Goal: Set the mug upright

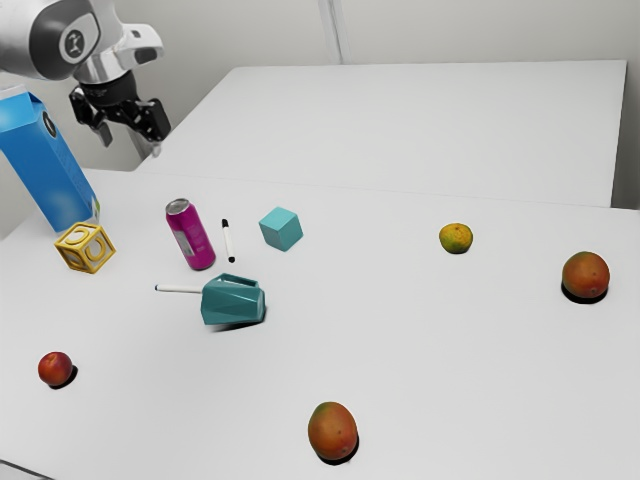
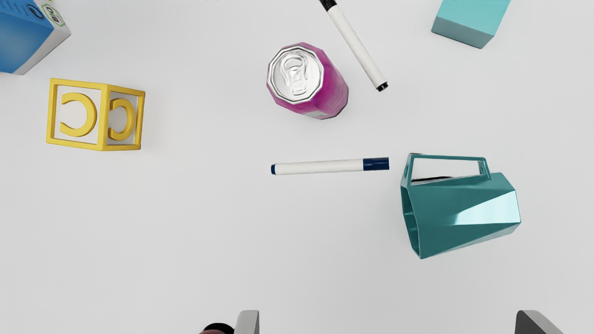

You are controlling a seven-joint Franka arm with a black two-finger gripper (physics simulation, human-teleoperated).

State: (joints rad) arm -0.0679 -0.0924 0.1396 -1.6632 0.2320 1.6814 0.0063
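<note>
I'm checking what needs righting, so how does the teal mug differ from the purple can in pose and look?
The mug lies on its side, while the can stands on its base. The mug is teal with a handle; the can is purple with a silver top and no handle. The mug's mouth is open, whereas the can's top is closed. Both rest on the table.

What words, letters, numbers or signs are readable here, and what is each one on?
"BIO", as best I can read it: on the blue carton, near a round sign.
"C", or perhaps a "U" on its side: on two faces of the yellow block.
Too small to read: the carton's other print, the print on the pink can and the round emblem on the arm.
</note>
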